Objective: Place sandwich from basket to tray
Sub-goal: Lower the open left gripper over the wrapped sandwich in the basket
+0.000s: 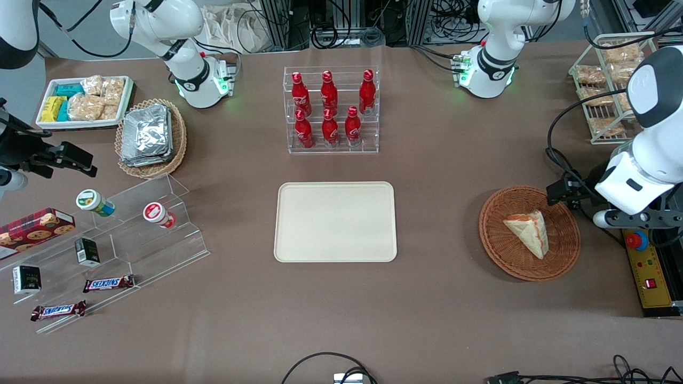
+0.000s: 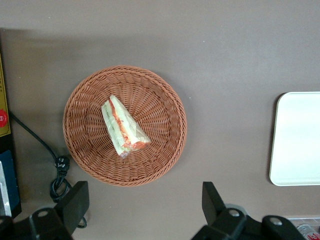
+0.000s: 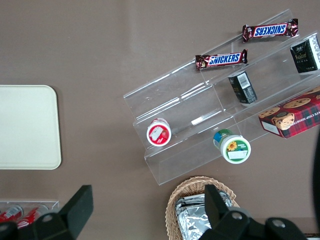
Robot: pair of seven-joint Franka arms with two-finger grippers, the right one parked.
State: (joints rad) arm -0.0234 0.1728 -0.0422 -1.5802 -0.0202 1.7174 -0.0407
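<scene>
Front view: sandwich lies flat in the basket toward my working arm's end of the table. Tray sits mid-table, well apart from the basket, nothing on it. Rack of red bottles farther from the camera than the tray.

Left wrist view: my gripper hangs above the table just beside the basket, fingers spread wide, holding nothing. Sandwich inside. Tray edge visible.

Right wrist view: tray near clear stepped shelf.
</scene>
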